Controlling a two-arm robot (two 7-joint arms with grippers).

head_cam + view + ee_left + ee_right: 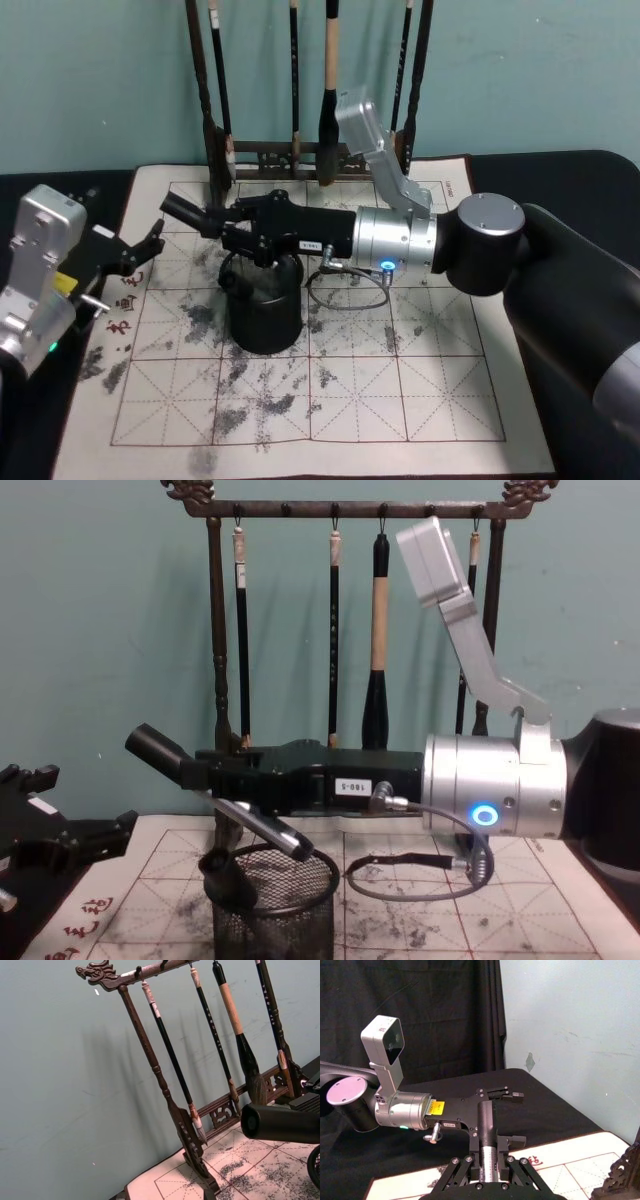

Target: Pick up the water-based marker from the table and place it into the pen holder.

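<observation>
Right gripper (205, 775) clamps the tilted marker (215, 795) above the pen holder (275, 905), left gripper (135, 255) open, idle; early release could bounce it off the rim.

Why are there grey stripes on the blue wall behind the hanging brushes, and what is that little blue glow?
In the left wrist view, the hanging brushes on the dark wooden brush rack cast soft grey shadows on the teal wall. In the chest view, the glow is a blue ring light on the right arm's silver wrist.
</observation>
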